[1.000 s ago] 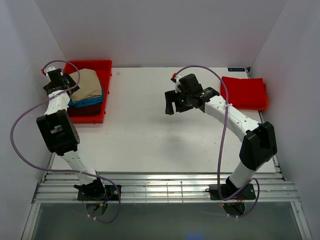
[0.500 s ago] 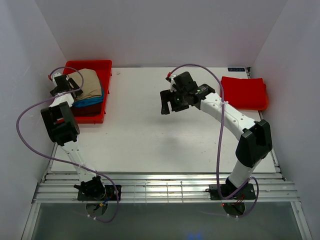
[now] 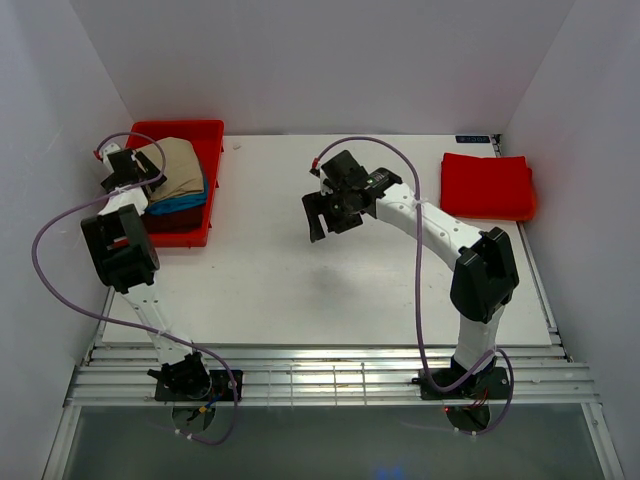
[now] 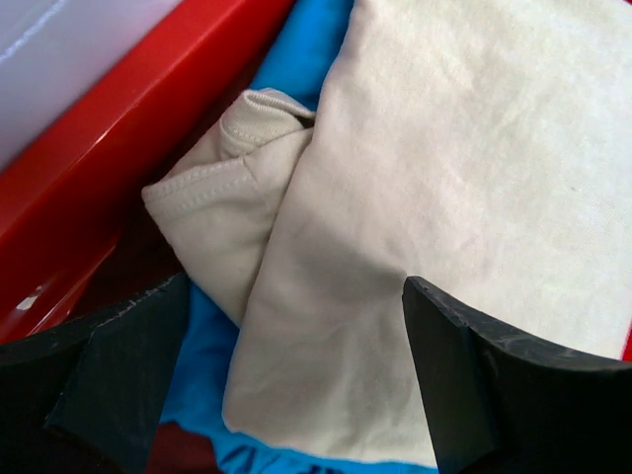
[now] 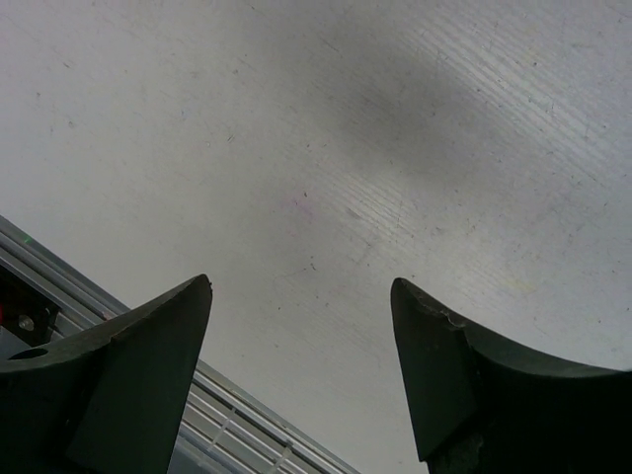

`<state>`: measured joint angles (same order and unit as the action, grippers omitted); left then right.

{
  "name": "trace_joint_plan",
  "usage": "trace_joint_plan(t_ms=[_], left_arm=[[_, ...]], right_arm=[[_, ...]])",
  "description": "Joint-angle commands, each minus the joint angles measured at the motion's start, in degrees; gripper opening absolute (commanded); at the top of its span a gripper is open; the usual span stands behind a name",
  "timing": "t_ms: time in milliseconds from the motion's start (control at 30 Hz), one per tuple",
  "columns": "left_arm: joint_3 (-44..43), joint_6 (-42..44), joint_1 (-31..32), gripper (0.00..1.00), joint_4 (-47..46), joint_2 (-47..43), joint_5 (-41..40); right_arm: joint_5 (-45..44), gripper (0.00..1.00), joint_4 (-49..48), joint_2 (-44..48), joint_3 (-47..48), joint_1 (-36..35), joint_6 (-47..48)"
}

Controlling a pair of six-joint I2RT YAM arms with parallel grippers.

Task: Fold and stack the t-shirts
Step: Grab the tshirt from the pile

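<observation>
A tan-beige t-shirt (image 3: 178,164) lies bunched on a blue t-shirt (image 3: 182,204) inside the red tray (image 3: 176,128) at the back left. My left gripper (image 3: 140,178) hangs over the tray's left side. In the left wrist view it (image 4: 296,286) stands open, its fingers on either side of the tan shirt's (image 4: 444,197) near edge, with blue cloth (image 4: 207,346) below. A folded bright red t-shirt (image 3: 487,186) lies at the back right. My right gripper (image 3: 322,222) is open over bare table at mid-table, empty (image 5: 301,281).
The red tray's wall (image 4: 118,128) runs close along the left finger. White walls enclose the table on three sides. Metal rails (image 5: 247,425) mark the table's near edge.
My right arm has shifted slightly left, away from the red shirt, jaws still open. My left gripper came down toward the tray and shifted a little sideways.
</observation>
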<state>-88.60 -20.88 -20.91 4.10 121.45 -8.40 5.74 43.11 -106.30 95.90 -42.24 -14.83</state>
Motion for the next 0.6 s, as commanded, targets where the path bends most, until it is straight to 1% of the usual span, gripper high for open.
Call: trace_joint_plan(t_ms=[0,67,100,167,233,267,333,567], left_arm=[[2.02,-1.62,-0.01,0.98,-1.55,-6.75,0.85],[2.64,-1.62,-0.01,0.96,-1.9,-6.84,1.46],[3.34,-1.62,0.08,0.94,-2.42,-6.84,1.63],[3.61,-1.62,0.51,0.84,-2.52,-7.27,1.2],[3.78,-1.53,1.3,0.84,-2.69,-8.33,0.5],[3.61,-1.35,1.57,0.88,-2.6,-8.77,0.23],[2.91,-1.09,2.53,0.91,-1.99,-9.47,-0.3],[3.6,-1.35,3.5,0.92,-1.46,-9.3,-1.0]], right_arm=[[-0.38,0.79,0.74,0.22,3.07,-0.12,0.15],[-0.55,0.79,1.01,-0.13,3.16,-0.12,0.42],[-0.73,0.79,1.1,-0.13,3.24,-0.12,0.5],[-0.73,0.79,1.18,-0.14,3.33,-0.12,0.5],[-0.64,0.79,1.27,-0.13,3.24,-0.12,0.59],[-0.64,0.78,1.27,-0.22,3.16,-0.21,0.5],[-0.64,0.78,1.18,-0.31,3.16,-0.12,0.42],[-0.9,0.78,1.53,-0.4,3.24,-0.21,0.24]])
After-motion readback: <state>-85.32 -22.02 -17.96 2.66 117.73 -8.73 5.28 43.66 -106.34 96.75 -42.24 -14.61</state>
